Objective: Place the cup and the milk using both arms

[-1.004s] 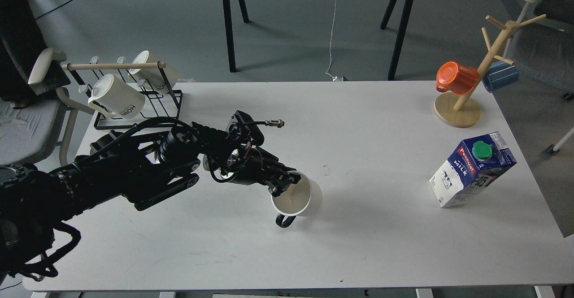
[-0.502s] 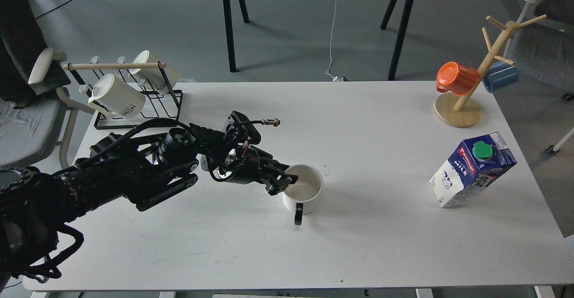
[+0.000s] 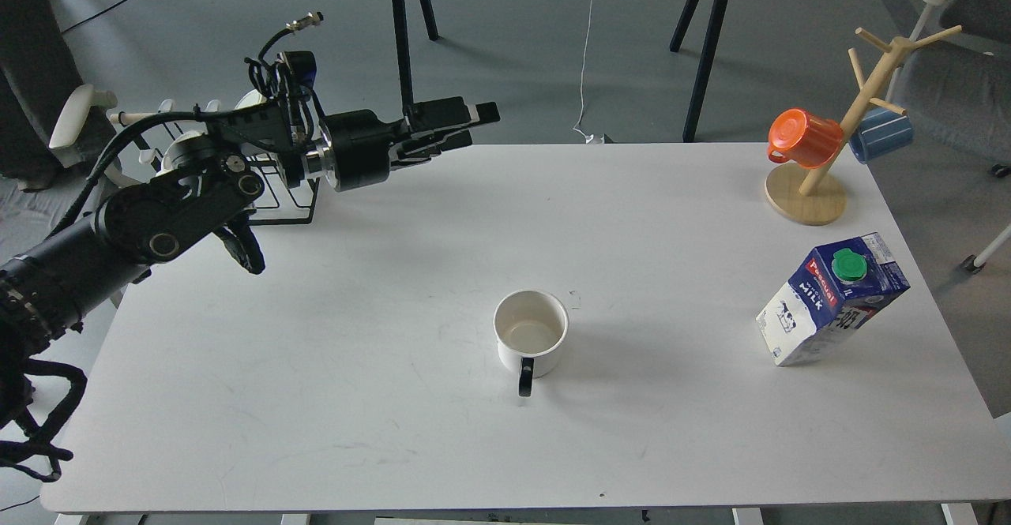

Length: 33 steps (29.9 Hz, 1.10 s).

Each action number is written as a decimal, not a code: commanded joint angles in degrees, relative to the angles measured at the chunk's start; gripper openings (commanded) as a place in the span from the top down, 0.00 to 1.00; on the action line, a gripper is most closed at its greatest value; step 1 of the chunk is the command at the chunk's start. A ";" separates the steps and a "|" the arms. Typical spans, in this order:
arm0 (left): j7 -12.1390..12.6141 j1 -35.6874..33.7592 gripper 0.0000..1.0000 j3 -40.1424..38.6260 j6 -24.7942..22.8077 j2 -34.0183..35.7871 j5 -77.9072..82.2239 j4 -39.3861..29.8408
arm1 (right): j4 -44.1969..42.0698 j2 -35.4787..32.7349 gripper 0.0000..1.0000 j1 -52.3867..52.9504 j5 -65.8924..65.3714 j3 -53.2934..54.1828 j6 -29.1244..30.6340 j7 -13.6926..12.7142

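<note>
The cup [image 3: 531, 334] stands upright near the middle of the white table [image 3: 671, 217], its black handle pointing to the front edge. The milk [image 3: 829, 298] is a blue-and-white carton with a green cap; it stands on the table's right side. My left gripper [image 3: 480, 125] is lifted high over the table's back left, far from the cup. Its fingers point right, stand slightly apart and hold nothing. My right arm is out of view.
A black wire rack [image 3: 304, 193] with white "HOME" mugs stands at the back left, partly behind my left arm. A wooden mug tree [image 3: 821, 170] with an orange mug [image 3: 804, 138] and a blue mug [image 3: 881, 134] stands at the back right. Chairs flank the table.
My left gripper set the cup upright on the table, let go of it, and rose up and back to the left. The cup and the milk now stand still.
</note>
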 commanded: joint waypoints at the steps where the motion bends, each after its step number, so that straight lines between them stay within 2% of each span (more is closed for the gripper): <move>1: -0.01 3.59 0.14 -7.50 -0.01 6.09 -12.27 -0.06 | 0.22 -2.52 0.01 0.87 0.89 1.35 0.00 -0.45; 3: -0.01 4.29 0.13 -8.74 -0.01 10.31 -18.43 0.03 | 0.66 -3.13 0.01 0.69 3.08 2.67 0.00 -0.72; 5: -0.01 4.65 0.13 -8.92 -0.01 14.00 -25.11 0.12 | 1.10 -4.80 0.01 -0.27 11.91 2.33 0.00 -1.50; 6: -0.01 5.00 0.13 -8.92 -0.01 15.33 -28.45 0.38 | 1.45 -5.76 0.01 -1.32 17.36 1.98 0.00 -2.64; 8: -0.01 6.49 0.13 -8.92 -0.01 17.88 -36.27 0.82 | 3.64 -6.39 0.01 -5.70 29.58 1.62 0.00 -6.50; 10: -0.01 8.07 0.13 -8.92 -0.01 19.73 -43.04 1.61 | 5.49 -6.56 0.01 -10.71 39.52 1.62 0.00 -8.71; 15: -0.01 12.55 0.11 -8.92 -0.01 20.88 -51.85 3.90 | 10.67 -6.39 0.01 -26.35 52.74 1.71 0.00 -9.07; 21: -0.01 15.90 0.08 -8.92 -0.01 20.35 -52.30 4.08 | 15.25 -6.39 0.01 -43.40 55.56 1.88 0.00 -9.16; 24: -0.01 16.08 0.08 -8.92 -0.01 20.09 -52.30 4.08 | 16.66 -6.21 0.01 -49.65 54.87 1.45 0.00 -10.47; 27: -0.01 16.08 0.08 -8.92 -0.01 19.74 -52.13 4.08 | 17.10 -5.77 0.01 -51.52 53.20 -0.48 0.00 -13.19; 33: -0.01 15.99 0.08 -8.92 -0.01 18.25 -51.86 4.08 | 17.10 -1.92 0.01 -46.87 44.77 -8.74 0.00 -13.20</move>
